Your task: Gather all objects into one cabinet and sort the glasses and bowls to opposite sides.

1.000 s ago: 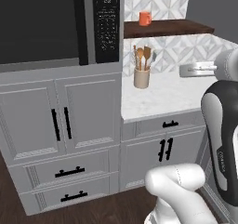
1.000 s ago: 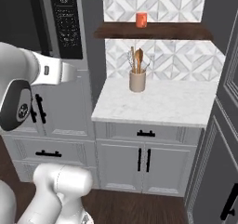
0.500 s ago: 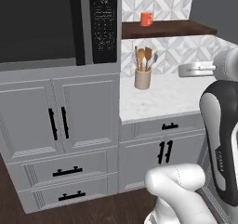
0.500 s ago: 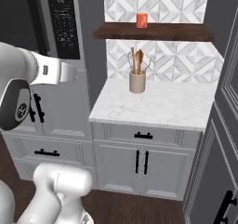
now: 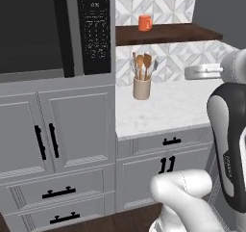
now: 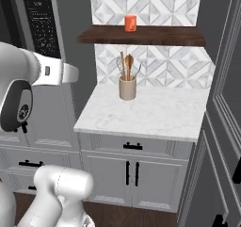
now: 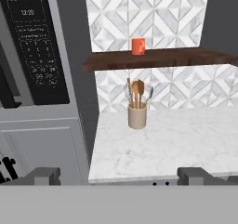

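Moved: whole view slides left with the base; things keep their places.
Orange mug (image 5: 144, 22): upright on the dark wooden shelf (image 5: 192, 32), above the utensil holder (image 5: 141, 87).
Gripper (image 7: 118, 175): fingers wide apart, empty.

Backsplash (image 7: 153, 14): white and grey diamond-pattern tile behind the counter. Walls either side: dark grey. Shelf (image 6: 141, 35): dark brown wood, mounted across the tile. Counter (image 6: 150, 110): white marble top, with a beige utensil holder (image 5: 141, 87) of wooden spoons near the back. Base cabinets (image 6: 134, 167): grey, panelled doors and drawers, black handles. Microwave (image 5: 53, 29): black, built in above grey doors at the left. Floor (image 6: 117, 216): dark wood. Tall grey panelled unit (image 6: 221, 127) at the right. Light: even, soft.
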{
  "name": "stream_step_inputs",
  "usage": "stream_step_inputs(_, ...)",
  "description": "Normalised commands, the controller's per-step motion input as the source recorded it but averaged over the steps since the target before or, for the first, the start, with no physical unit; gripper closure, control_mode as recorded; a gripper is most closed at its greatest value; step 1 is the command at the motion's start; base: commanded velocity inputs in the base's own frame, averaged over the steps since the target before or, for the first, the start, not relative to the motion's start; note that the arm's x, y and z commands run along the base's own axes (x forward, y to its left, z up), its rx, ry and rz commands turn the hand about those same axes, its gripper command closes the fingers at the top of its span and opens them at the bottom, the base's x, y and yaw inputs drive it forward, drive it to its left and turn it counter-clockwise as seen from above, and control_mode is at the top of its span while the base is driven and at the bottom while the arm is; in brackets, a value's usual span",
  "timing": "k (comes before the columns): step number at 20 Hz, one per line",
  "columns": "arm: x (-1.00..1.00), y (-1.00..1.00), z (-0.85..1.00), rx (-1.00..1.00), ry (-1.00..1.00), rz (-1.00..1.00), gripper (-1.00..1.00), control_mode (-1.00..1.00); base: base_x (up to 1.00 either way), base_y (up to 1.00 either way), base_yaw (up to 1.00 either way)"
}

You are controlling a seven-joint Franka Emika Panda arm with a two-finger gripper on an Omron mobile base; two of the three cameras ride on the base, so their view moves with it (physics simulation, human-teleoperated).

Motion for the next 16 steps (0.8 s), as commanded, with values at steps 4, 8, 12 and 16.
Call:
stream_step_inputs(4,0.00,0.00,0.00,0.00,0.00,0.00,-1.00,1.00,0.19,-0.05,0.03)
stream_step_inputs(8,0.00,0.00,0.00,0.00,0.00,0.00,-1.00,1.00,0.60,-0.22,0.00)
stream_step_inputs(12,0.00,0.00,0.00,0.00,0.00,0.00,-1.00,1.00,0.46,-0.22,0.00)
stream_step_inputs(16,0.00,0.00,0.00,0.00,0.00,0.00,-1.00,1.00,0.30,-0.20,0.00)
